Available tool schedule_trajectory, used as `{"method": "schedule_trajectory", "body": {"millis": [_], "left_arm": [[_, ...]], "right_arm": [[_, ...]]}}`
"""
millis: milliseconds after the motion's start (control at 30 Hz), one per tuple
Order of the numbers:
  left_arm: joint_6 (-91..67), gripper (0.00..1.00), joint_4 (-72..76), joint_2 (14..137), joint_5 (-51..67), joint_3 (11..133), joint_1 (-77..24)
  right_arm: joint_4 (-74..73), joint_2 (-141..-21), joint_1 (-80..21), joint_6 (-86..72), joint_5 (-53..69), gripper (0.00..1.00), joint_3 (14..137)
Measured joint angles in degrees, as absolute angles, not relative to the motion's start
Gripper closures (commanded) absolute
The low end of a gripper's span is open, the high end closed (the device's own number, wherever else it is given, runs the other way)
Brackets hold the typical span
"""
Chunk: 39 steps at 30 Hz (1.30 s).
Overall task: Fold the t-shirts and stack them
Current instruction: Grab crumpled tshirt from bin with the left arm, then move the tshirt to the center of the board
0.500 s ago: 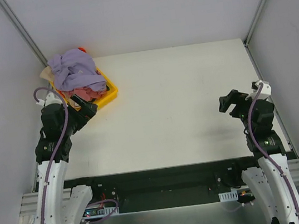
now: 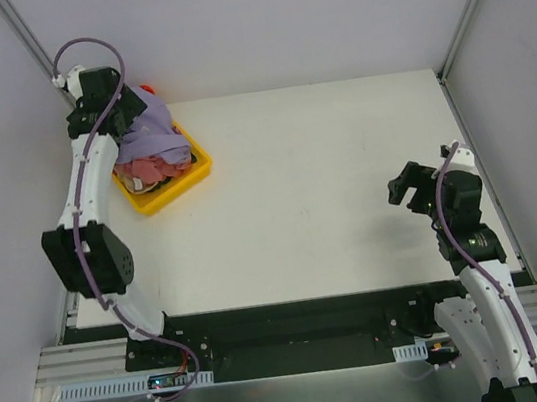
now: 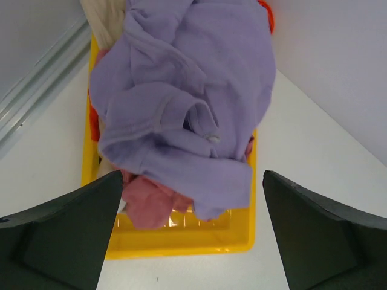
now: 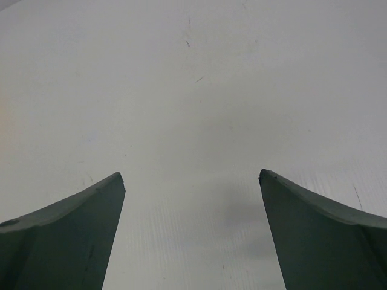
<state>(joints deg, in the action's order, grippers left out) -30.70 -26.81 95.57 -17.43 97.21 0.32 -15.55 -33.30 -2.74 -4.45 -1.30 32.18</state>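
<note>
Upper left, left end effector (image 3: 192, 178) wide open, empty, above the lavender t-shirt (image 3: 181, 90); shirt heaped in the yellow tray (image 3: 181, 240). Lower right, right end effector (image 4: 191, 176) spread empty over the bench (image 2: 345, 169).

Bright, even, diffuse overhead light; no glare. Faint soft shadow on table (image 2: 325, 172) beside right arm (image 2: 464, 222). Left wrist view sharp on lavender t-shirt (image 3: 193, 90). Right wrist view dimmer, greyish; near fingers (image 4: 60, 241) slightly soft.
</note>
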Motion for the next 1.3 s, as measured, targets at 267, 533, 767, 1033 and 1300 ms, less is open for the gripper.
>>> {"method": "schedule_trajectory", "body": {"millis": [267,533,767,1033,1300], "left_arm": [[-26.0,0.08,-31.5,117.2,-24.3,115.5,1.3],[-20.8,1.00,-33.5,128.6,-27.0,127.7,1.3],[-17.0,1.00,-34.9,125.8,-21.8,128.1,1.3],[-16.3,1.00,-35.6,105.2,-6.3,127.2,-0.1],[-12.4,1.00,-31.4,89.5,7.0,131.0,-18.9]], "right_arm": [[-17.9,-35.4,-2.7,-3.8,-2.8,0.04,33.8],[-18.0,-34.8,-2.7,-3.0,-2.6,0.04,33.8],[-18.0,-34.0,-2.7,-2.2,-2.2,0.04,33.9],[-18.2,-31.7,-2.7,-2.2,-0.7,0.04,33.8],[-18.1,-28.5,-2.7,-2.2,1.0,0.04,33.8]]}}
